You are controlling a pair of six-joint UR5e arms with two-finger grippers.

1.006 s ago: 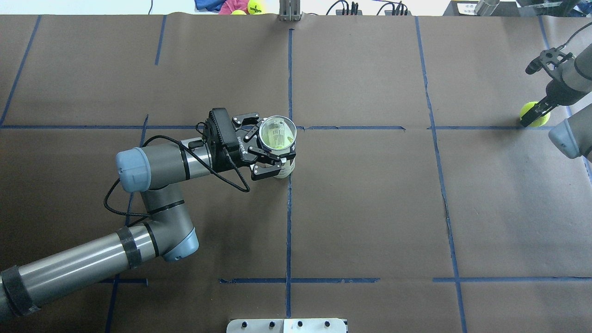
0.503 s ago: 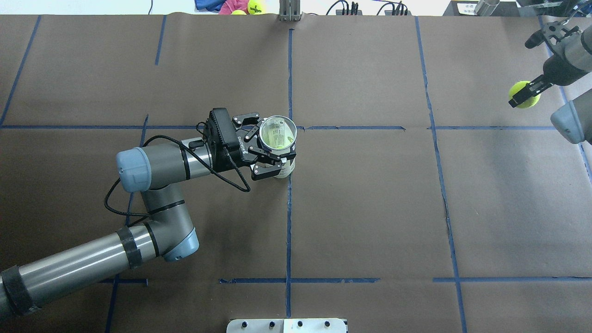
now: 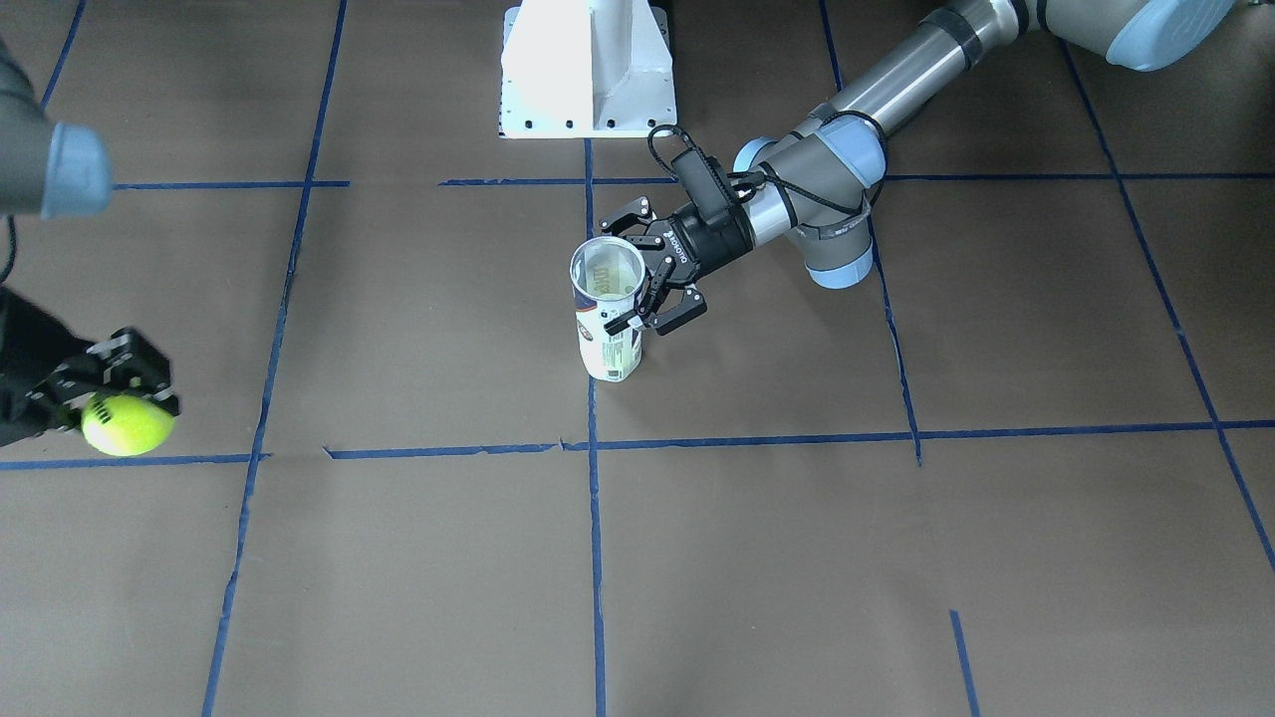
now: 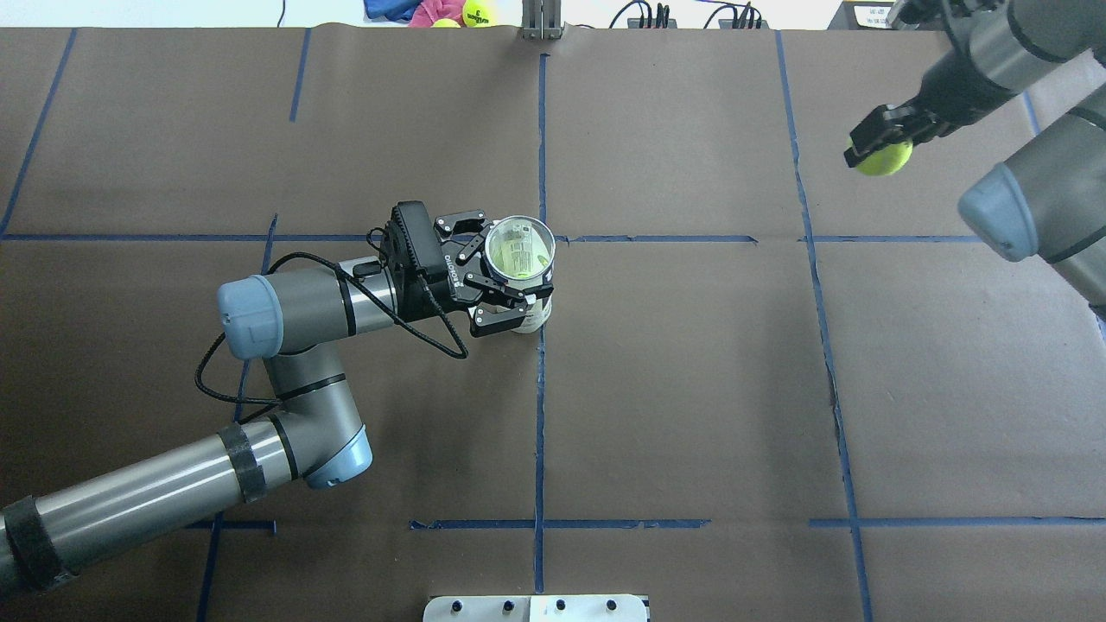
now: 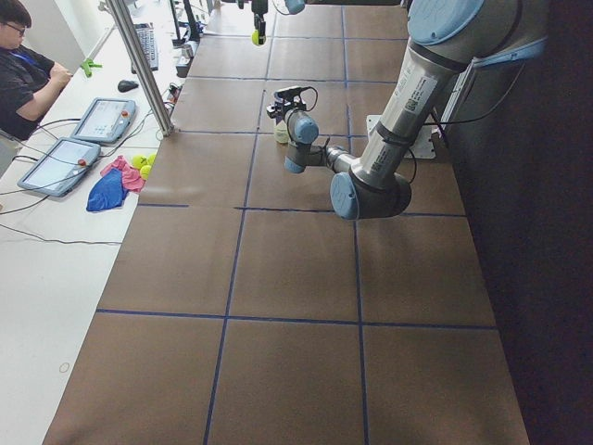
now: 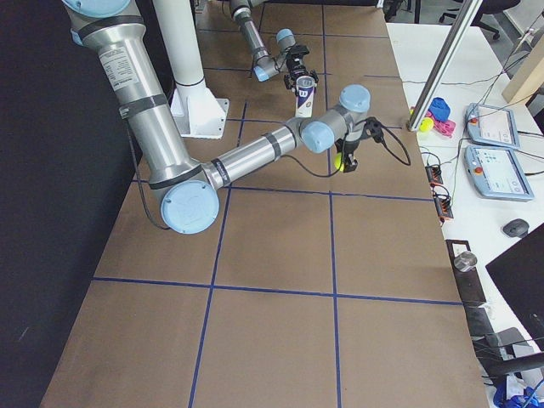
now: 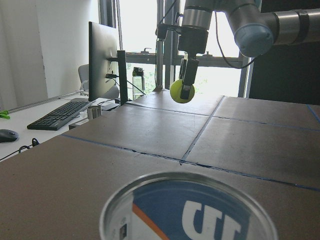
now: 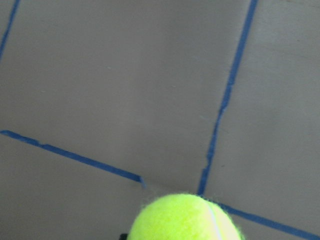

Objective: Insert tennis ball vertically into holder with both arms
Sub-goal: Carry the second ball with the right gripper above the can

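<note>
**Item 1, holder** (image 4: 518,250): a clear can with a navy-and-white label. It stands upright on the brown worktop (image 4: 691,389) with its open mouth up, beside a crossing of blue tape lines (image 4: 539,415) near the middle. A yellow-green tint shows low inside it, and I cannot tell what it is.

**Item 2, my left claw** (image 3: 652,267): it comes in level from the side and is clamped on the holder's upper wall, one finger on each side just under the rim. Its wrist camera looks across the round rim, with label lettering inside the circle.

**Item 3, tennis ball** (image 4: 883,161): yellow-green and lifted clear of the worktop. It hangs over the far right-hand square, well apart from the holder.

**Item 4, my right claw** (image 4: 875,138): its fingers point downward and pinch the tennis ball between them. The ball fills the bottom edge of this wrist's view, with brown paper and tape beneath it.

**Item 5, white pedestal** (image 3: 588,70): bolted at my edge of the worktop, in line with the holder.

**Item 6, spare balls** (image 4: 475,12): these lie with coloured cloths past the far edge.
</note>
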